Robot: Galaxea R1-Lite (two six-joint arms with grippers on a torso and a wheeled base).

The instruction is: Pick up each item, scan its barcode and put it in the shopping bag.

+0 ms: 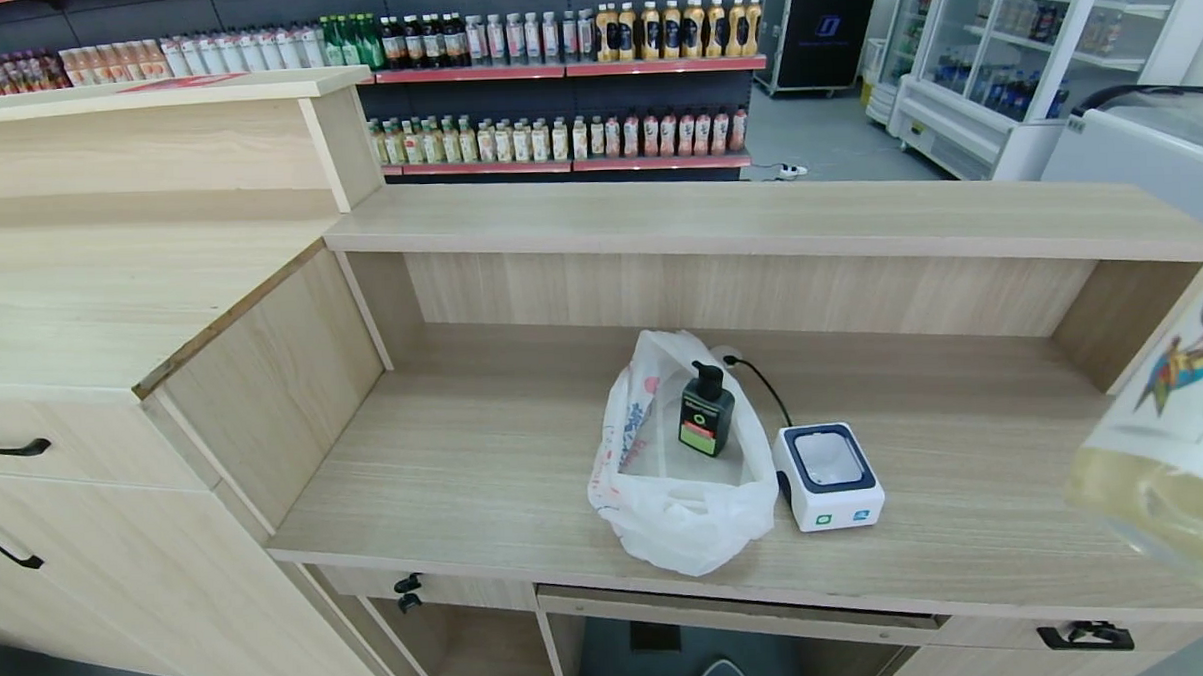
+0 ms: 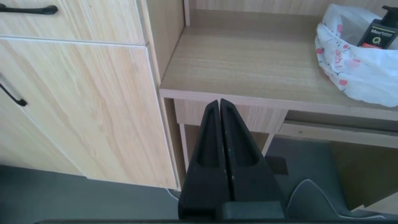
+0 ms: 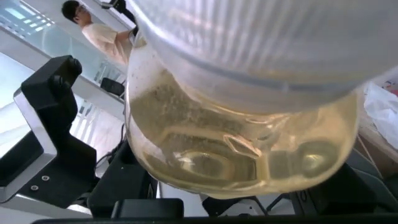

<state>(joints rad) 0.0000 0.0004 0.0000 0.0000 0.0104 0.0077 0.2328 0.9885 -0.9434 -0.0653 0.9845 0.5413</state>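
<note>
Bottle (image 1: 1170,428) of yellowish liquid is raised over the right end of the surface (image 1: 486,462), gripped by the right pincer (image 3: 242,162). The left pincer (image 2: 219,115) is fully closed and empty, below the surface edge. The shopping bag (image 1: 682,505), a dark pump bottle (image 1: 706,414) inside, stands just beside the scanner (image 1: 826,475).

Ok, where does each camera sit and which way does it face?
Head: high, facing forward and down at counter, shopping bag, scanner.
Left wrist: low before the counter, looking along the shut left claw at its front edge.
Right wrist: close against the held drink bottle.
Shared: head and left wrist see the shopping bag; head and right wrist, the drink bottle.
</note>
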